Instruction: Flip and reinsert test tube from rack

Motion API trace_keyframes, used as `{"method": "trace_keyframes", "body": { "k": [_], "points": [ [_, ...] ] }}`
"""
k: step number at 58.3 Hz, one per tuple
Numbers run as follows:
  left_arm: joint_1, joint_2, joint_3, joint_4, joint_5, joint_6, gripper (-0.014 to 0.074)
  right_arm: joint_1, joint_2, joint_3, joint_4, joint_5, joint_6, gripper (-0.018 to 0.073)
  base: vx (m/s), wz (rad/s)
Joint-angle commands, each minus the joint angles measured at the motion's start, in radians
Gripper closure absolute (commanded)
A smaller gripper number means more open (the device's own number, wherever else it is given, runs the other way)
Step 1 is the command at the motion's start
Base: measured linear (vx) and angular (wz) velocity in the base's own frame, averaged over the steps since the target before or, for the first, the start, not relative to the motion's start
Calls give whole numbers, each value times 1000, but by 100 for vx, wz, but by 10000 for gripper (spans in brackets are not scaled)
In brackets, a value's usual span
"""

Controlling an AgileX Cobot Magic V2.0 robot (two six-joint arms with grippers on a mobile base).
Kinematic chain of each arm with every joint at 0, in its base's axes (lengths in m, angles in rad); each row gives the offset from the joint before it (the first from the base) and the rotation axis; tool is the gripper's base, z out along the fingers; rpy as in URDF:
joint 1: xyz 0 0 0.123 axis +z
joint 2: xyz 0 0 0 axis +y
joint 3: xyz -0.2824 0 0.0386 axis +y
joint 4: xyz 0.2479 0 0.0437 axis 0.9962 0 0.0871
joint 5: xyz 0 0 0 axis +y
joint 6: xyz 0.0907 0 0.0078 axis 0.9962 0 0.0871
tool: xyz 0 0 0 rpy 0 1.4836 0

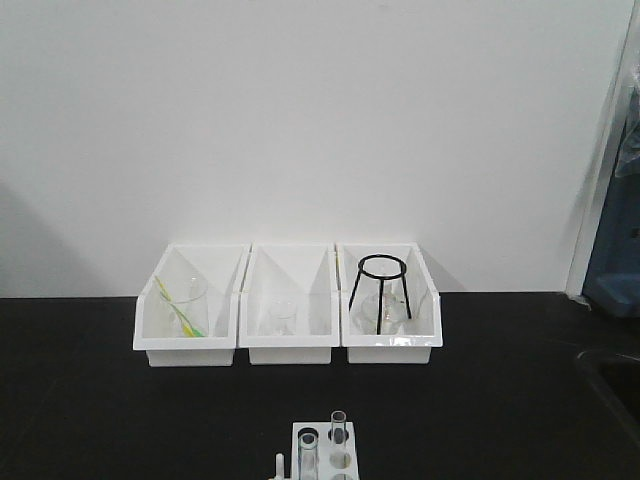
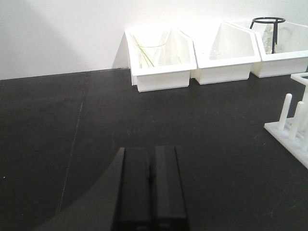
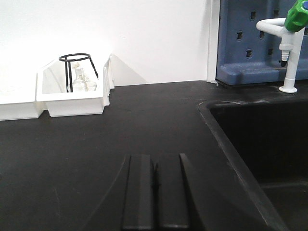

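The white rack (image 1: 325,450) stands at the bottom middle of the front view, cut off by the frame edge. Two clear test tubes stand upright in it, one at the left (image 1: 308,455) and a taller-looking one behind it (image 1: 339,432). The rack's pegged end shows at the right edge of the left wrist view (image 2: 291,130). My left gripper (image 2: 151,151) is shut and empty, low over the black table, left of the rack. My right gripper (image 3: 155,158) is shut and empty over the black table. Neither gripper shows in the front view.
Three white bins stand along the back wall: the left (image 1: 190,305) holds a beaker with a green-yellow stick, the middle (image 1: 290,310) a small beaker, the right (image 1: 390,305) a black tripod stand and a flask. A black sink (image 3: 260,144) and a tap (image 3: 288,43) lie to the right.
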Motion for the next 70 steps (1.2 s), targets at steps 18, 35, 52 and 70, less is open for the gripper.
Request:
{"method": "trace_keyframes", "body": {
  "k": [18, 35, 52, 70],
  "points": [
    [0, -8, -4, -4, -80, -9, 602, -5, 12, -212, 11, -290, -6, 570, 0, 0],
    [0, -8, -4, -4, -80, -9, 602, -5, 566, -690, 21, -295, -71, 570, 0, 0],
    [0, -8, -4, -4, -80, -9, 602, -5, 800, -781, 22, -360, -71, 541, 0, 0],
    [0, -8, -4, -4, -80, -9, 602, -5, 805, -780, 22, -360, -71, 203, 0, 0]
  ]
}}
